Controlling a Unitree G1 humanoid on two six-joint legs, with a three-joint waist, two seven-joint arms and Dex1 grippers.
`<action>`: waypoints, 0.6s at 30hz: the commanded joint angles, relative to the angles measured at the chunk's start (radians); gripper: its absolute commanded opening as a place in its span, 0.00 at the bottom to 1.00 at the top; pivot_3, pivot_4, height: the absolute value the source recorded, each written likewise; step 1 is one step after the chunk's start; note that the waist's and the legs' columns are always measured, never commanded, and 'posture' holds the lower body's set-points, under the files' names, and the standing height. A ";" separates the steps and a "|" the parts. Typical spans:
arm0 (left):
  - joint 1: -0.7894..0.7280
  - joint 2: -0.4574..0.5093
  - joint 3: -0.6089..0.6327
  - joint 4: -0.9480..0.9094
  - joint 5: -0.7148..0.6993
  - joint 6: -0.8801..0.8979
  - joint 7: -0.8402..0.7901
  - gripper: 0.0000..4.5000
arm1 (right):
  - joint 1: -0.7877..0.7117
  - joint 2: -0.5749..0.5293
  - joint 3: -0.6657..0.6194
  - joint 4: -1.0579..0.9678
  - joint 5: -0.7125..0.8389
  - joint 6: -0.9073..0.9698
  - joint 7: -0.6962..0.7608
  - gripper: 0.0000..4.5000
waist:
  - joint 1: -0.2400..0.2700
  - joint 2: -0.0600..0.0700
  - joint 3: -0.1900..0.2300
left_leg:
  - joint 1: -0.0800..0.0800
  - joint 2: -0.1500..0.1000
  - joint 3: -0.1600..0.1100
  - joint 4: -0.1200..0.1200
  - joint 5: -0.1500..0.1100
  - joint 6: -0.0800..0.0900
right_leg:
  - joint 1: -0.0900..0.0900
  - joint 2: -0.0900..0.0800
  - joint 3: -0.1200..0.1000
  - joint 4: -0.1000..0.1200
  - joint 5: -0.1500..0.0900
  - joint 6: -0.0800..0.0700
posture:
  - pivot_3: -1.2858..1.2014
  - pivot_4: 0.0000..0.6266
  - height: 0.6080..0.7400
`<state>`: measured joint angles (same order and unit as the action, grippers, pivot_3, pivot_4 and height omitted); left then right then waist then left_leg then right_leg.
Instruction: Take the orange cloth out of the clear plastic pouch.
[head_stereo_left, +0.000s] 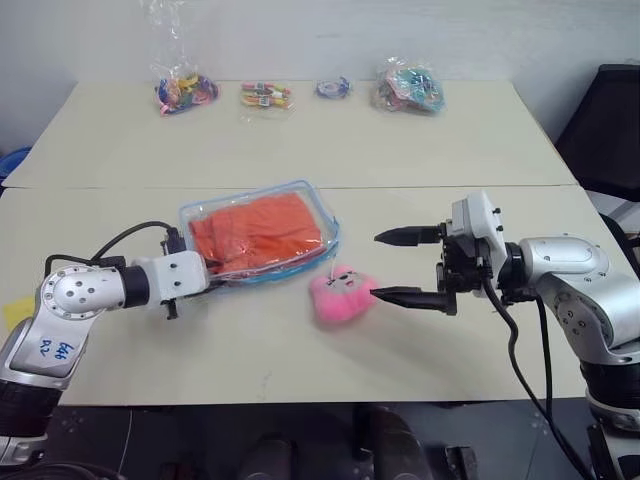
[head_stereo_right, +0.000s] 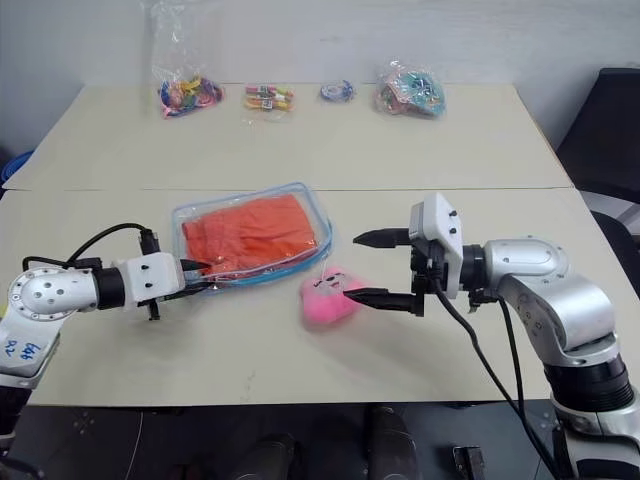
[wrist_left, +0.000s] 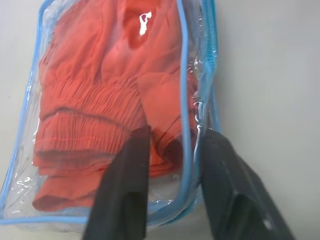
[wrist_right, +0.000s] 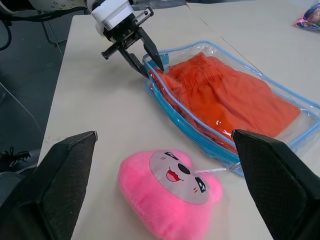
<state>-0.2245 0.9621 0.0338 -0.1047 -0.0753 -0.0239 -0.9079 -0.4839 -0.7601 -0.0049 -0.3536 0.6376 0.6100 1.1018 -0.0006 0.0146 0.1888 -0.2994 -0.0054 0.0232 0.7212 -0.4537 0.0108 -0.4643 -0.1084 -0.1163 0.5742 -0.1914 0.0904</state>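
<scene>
Worktop: a pale beige surface made of two boards joined along a seam, carrying everything below.

Clear plastic pouch: lies flat near the middle of the worktop, edged in light-blue zipper tape, its near corner towards my left arm.

Orange cloth: folded inside the pouch and filling most of it; a gathered seam shows through the plastic in the left wrist view.

Pink plush toy: rests on the worktop just beside the pouch's near right corner, face up, joined to that corner by a thin white string.

My left gripper: at the pouch's near-left end, fingers pinched together on the blue-edged rim, one finger over the pouch's clear top face, the other at its outer side.

My right gripper: hovers above the worktop, fingers spread wide and holding nothing, the lower one just beside the toy.

Small bags of colourful items: lined along the far edge, well apart from the pouch.
</scene>
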 joint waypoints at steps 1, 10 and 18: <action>0.012 0.035 0.021 0.023 0.008 -0.106 -0.050 0.01 | 0.008 -0.030 -0.021 -0.050 0.015 -0.012 0.023 1.00 | -0.001 0.000 0.000 | 0.000 0.000 0.000 0.000 0.000 0.000 | 0.000 0.000 0.000 0.000 0.000 0.000 | 0.52 0.24 1.00; -0.127 0.058 -0.053 0.268 0.047 -0.495 -0.181 0.01 | 0.019 -0.092 -0.037 -0.054 0.027 -0.021 0.103 1.00 | 0.002 0.000 0.000 | 0.000 0.000 0.000 0.000 0.000 0.000 | 0.000 0.000 -0.001 0.000 0.000 0.000 | 0.52 0.24 1.00; -0.394 0.027 -0.185 0.668 0.172 -0.939 -0.213 0.01 | 0.064 -0.125 -0.052 -0.085 0.031 -0.026 0.126 1.00 | 0.002 0.000 0.000 | 0.000 -0.001 0.001 0.000 0.000 0.001 | 0.000 0.000 -0.003 0.000 0.000 0.000 | 0.52 0.24 1.00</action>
<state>-0.5910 0.9914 -0.1387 0.5084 0.0703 -0.8747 -1.1242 -0.4167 -0.8664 -0.0199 -0.3983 0.6483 0.5989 1.2178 0.0013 0.0143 0.1887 -0.2995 -0.0062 0.0249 0.7216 -0.4536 0.0116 -0.4639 -0.1086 -0.1197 0.5742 -0.1912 0.0908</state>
